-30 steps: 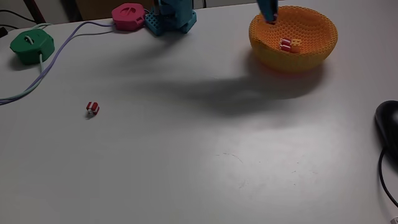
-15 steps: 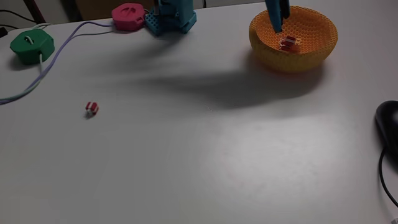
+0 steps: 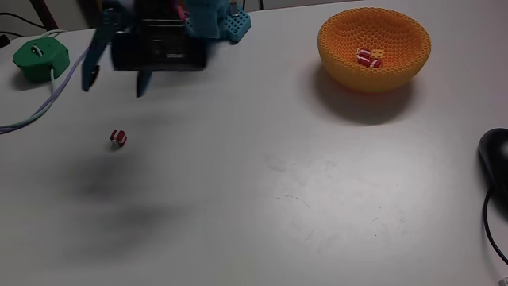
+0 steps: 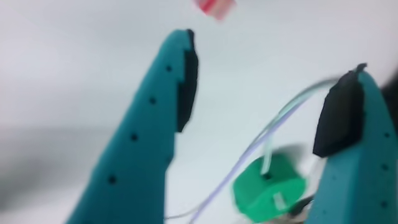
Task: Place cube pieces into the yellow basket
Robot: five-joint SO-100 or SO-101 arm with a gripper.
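The teal jaws (image 3: 115,81) hang spread wide and empty above the counter (image 3: 262,199), just beside the green puck (image 3: 40,59). One red-and-white cube piece (image 3: 118,138) lies on the counter near the puck, below the jaws in the fixed view. In the wrist view the cube piece (image 4: 214,7) sits beyond the fingertips. Well away from the puck, the yellow basket (image 3: 397,71) holds more cube pieces (image 3: 367,57).
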